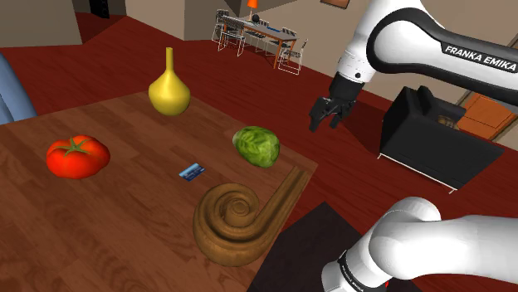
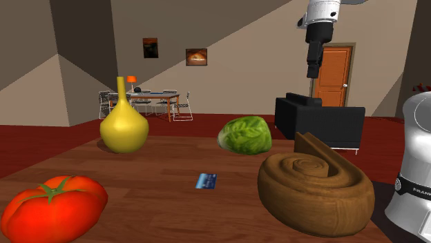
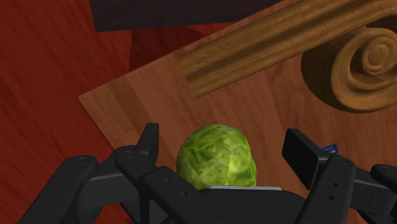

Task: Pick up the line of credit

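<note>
So, biggest first: the wooden table (image 1: 124, 232) takes up most of the shoulder view. All clock directions below are read in that view.

On the table, the wooden scroll (image 1: 237, 217) sits near the edge closest to my stand, with its straight tail running up toward 1 o'clock. The red tomato (image 1: 76, 156) is way over at 9 o'clock from the table's middle. The yellow vase (image 1: 169, 91) stands upright at 12 o'clock, near the far edge. The green cabbage (image 1: 256, 146) is at 2 o'clock from the middle, just above the scroll's tail.

My pincer (image 1: 324, 123) hangs in the air at about 2 o'clock from the cabbage, but really high above it, over the table. Its fingers are spread apart and there's nothing in them. On my wrist cam the cabbage sits in the gap between them, untouched.

The little blue card (image 1: 192, 172) lies flat mid-table. From it, the cabbage is at 2 o'clock, the scroll at 5 and the tomato at 9. It's well apart from my pincer.
</note>
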